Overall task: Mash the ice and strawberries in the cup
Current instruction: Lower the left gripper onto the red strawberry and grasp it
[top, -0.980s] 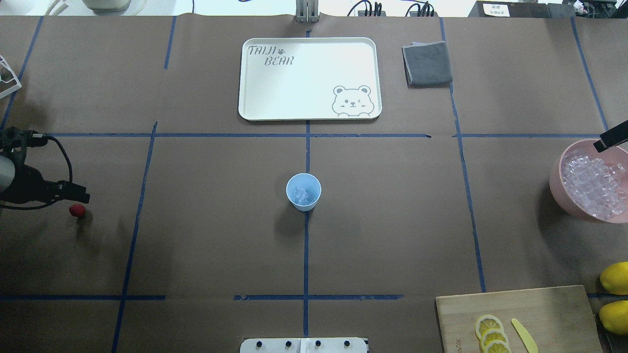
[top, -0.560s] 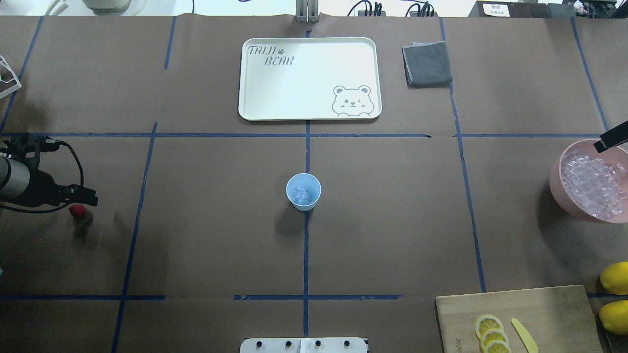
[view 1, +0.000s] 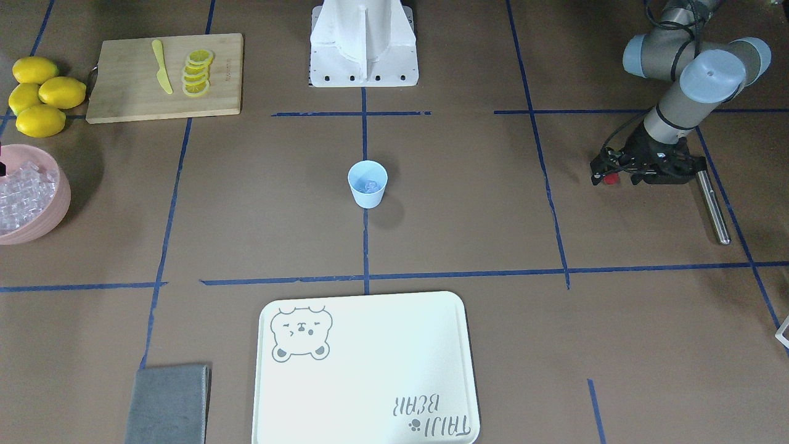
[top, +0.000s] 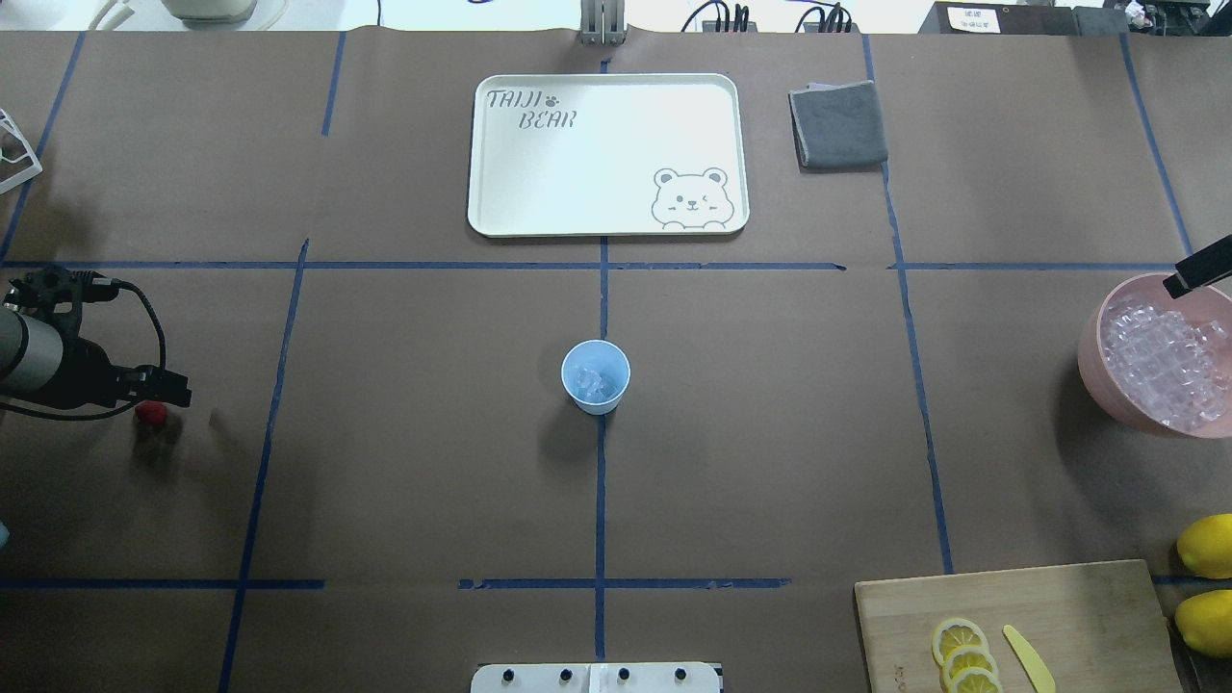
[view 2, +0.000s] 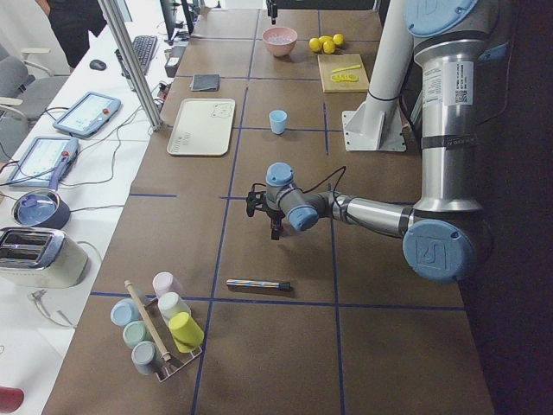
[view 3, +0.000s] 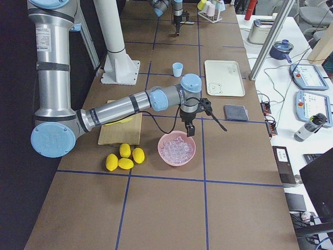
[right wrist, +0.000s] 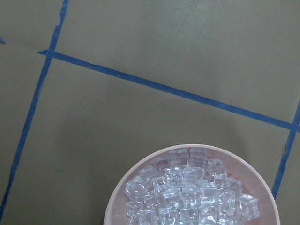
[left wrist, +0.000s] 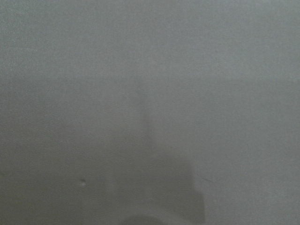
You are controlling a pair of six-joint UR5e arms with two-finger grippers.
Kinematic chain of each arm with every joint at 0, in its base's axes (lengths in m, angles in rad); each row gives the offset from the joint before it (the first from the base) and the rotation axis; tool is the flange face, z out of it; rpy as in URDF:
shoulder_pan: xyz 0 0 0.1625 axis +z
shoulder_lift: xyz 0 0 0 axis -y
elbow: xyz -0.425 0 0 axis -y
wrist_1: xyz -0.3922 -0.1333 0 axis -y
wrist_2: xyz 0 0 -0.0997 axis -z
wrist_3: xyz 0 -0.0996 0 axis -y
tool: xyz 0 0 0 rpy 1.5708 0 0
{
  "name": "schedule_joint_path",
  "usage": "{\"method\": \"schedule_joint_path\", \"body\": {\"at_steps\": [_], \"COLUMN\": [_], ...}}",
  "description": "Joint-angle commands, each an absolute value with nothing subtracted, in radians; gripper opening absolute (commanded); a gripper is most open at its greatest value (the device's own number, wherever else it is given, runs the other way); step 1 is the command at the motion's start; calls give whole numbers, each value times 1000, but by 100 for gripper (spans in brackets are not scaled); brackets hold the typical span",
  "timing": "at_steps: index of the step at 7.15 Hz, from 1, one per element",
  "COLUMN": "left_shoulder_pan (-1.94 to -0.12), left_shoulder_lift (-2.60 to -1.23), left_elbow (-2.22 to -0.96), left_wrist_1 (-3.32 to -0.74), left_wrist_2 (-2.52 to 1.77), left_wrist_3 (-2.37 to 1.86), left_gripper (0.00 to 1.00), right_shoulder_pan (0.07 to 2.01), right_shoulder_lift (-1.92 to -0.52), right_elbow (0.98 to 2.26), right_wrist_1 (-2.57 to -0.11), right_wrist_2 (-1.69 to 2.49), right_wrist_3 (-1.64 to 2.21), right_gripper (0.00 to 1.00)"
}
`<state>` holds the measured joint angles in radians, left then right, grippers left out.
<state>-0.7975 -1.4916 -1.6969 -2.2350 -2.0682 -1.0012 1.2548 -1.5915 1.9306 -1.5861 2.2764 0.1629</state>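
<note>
One strawberry (top: 149, 413): small, red, on the table (top: 770, 433) far left, partly under the left gripper (top: 179, 390). Gripper sits low right at it; finger gap unreadable, not gripping it, wrist cam fogged grey. One cup (top: 596, 376): pale blue, upright, table centre, a few clear ice cubes (top: 594, 384) inside, count unclear. Far right, one pink bowl (top: 1090, 351) heaped with cubes; right gripper (top: 1196, 270) above its rim, spread unreadable.

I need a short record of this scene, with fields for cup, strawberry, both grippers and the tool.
cup: light-blue, upright at table centre, holds ice
strawberry: on the table beside left gripper, not in cup
left gripper: low at strawberry, finger gap unclear, not gripping
right gripper: above pink bowl of ice cubes
metal rod: lying on table beside left gripper
</note>
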Motion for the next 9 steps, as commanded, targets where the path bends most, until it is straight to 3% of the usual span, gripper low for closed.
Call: {"method": "schedule_joint_path", "body": {"at_steps": [1, 8, 9], "left_shoulder_pan": [-796, -781, -781], "left_shoulder_lift": [-1491, -1488, -1488], "left_elbow": [-1695, -1697, -1697], "left_wrist_1": [-2235, -2235, -2235], "left_wrist_2": [-2069, -2071, -2071], "left_wrist_3": [-1003, -1003, -1003], "left_gripper": [95, 90, 72], "right_shoulder_pan": [1255, 1255, 1255], "right_shoulder_lift": [-1591, -1588, -1588], "right_elbow": [1931, 1931, 1931], "right_wrist_1": [-1586, -1588, -1588], "right_wrist_2": [2276, 2276, 2276], "right_wrist_3": [163, 163, 164], "right_gripper": [100, 100, 100]}}
